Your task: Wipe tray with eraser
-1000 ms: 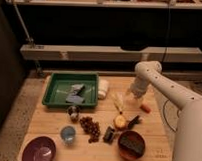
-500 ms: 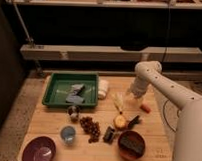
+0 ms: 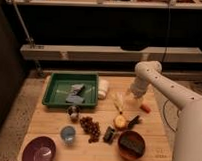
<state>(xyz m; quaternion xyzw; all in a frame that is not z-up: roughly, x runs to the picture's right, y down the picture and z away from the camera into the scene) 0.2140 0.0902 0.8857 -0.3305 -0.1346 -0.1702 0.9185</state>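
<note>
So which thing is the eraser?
On the wooden table, find the reddish bowl at the front right. The eraser is the dark block lying in it, larger than the black chunk beside the bowl; the gripper hovers farther back, right of the green tray.

Green tray [image 3: 69, 75] back-left — dark eraser [image 3: 132, 142] in front-right bowl [image 3: 123, 152] — gripper [image 3: 134, 94] right of tray

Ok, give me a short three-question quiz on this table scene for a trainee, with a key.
1. True or false: the dark rectangular block eraser lies inside the large green plastic tray.
2. Where is the gripper? A over the tray; B right of the tray, above the wooden table; C left of the tray.
3. Fill in: the flat pieces in the tray are ___-grey.
Key: 1 false, it lies in the round reddish-brown bowl; 2 B; 3 blue.
</note>
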